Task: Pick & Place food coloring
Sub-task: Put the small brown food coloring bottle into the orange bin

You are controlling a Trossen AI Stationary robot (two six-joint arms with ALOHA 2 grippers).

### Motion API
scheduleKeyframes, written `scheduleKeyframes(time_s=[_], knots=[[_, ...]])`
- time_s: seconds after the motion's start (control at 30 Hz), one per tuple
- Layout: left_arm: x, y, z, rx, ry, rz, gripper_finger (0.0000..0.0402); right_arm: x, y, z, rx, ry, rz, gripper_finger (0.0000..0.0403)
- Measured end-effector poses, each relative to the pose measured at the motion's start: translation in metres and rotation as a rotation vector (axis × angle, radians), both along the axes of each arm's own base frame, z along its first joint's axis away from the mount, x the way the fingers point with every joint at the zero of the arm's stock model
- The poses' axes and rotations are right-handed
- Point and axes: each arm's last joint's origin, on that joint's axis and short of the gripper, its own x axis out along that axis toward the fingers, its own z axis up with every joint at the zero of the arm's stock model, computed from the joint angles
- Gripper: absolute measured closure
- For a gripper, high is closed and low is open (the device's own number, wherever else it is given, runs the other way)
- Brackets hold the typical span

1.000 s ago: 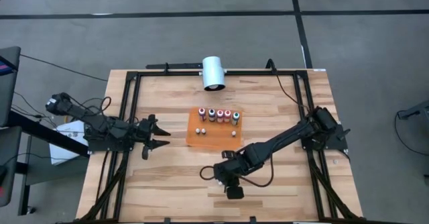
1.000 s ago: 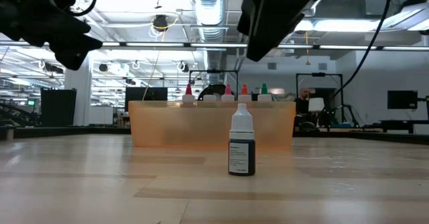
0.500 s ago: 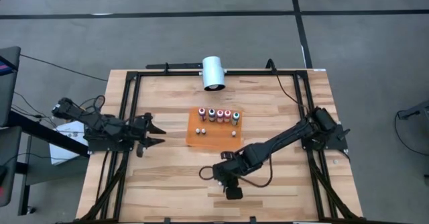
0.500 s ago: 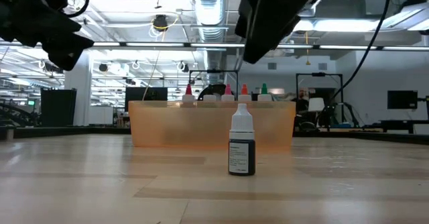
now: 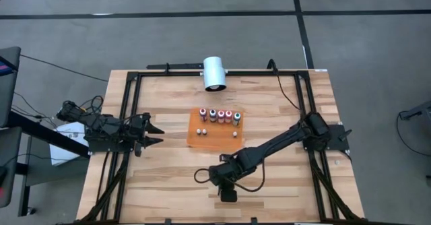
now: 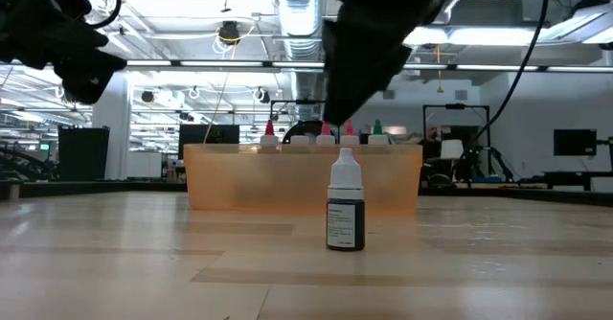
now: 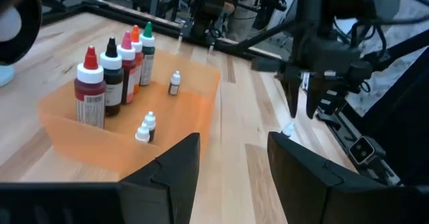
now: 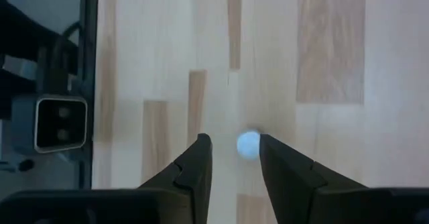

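Observation:
A tiny dark food coloring bottle [image 6: 346, 213] with a white cap [image 8: 248, 144] stands upright on its base on the wood, in front of the orange tray [image 5: 202, 139]. My right gripper [image 8: 234, 143] hangs open just above it, pointing steeply down. The cap shows between the fingertips, closer to one finger, and the low view shows a clear space above the cap. Several more bottles [image 7: 114, 70] stand in the tray in a row along its far side. My left gripper [image 5: 151, 135] waits open at the table's left side, pointing at the tray.
A large white cylinder [image 5: 215, 73] lies at the table's far edge behind the tray. A black frame [image 5: 128, 117] runs around the table. Three small bottles [image 7: 145, 127] stand near the tray's near side. Bare wood lies around the lone bottle.
My right gripper has come down and a little toward the table's left edge, and now stands over the lone bottle. My left gripper has drawn back toward the table's left edge. The bottle has not moved.

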Motion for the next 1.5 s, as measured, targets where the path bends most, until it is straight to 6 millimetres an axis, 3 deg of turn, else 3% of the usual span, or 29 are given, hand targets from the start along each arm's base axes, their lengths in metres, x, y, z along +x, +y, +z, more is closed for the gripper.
scheduleKeyframes(time_s=[0.3, 1.27, 1.5], knots=[[0.0, 0.0, -0.002, 0.006, 0.021, 0.0, 0.0235, 0.002, -0.005, -0.002, -0.008, 0.017, -0.014, 0.0253], [-0.001, 0.0, -0.004, 0.027, 0.039, 0.0, 0.0235, -0.001, -0.006, -0.012, -0.023, 0.021, -0.046, 0.0241], [-0.001, 0.0, -0.004, 0.026, 0.039, 0.0, 0.0235, 0.008, 0.003, -0.034, -0.001, 0.015, -0.028, 0.024]])
